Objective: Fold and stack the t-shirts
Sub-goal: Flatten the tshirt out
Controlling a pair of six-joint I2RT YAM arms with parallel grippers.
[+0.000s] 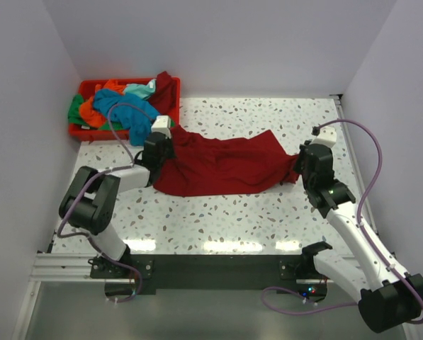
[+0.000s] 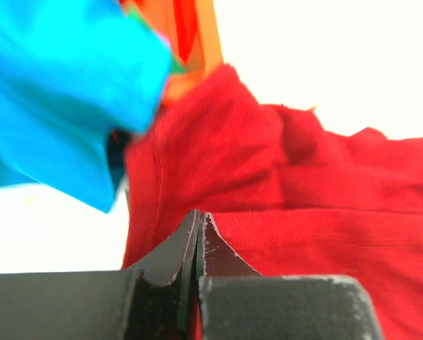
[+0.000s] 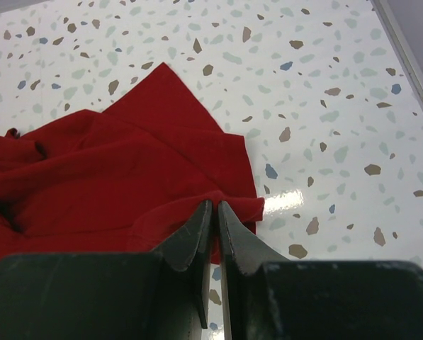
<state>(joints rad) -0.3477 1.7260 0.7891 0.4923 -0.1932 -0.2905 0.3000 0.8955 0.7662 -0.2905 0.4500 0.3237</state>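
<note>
We see the dark red t-shirt (image 1: 222,166) lying crumpled on the speckled surface (image 1: 268,219), stretched between both arms. Our left pincer (image 2: 200,216) is closed tight on its edge near the red bin (image 1: 80,132). Our right pincer (image 3: 215,205) pinches the opposite corner. A teal blue t-shirt (image 1: 126,110) spills over the bin's rim.
</note>
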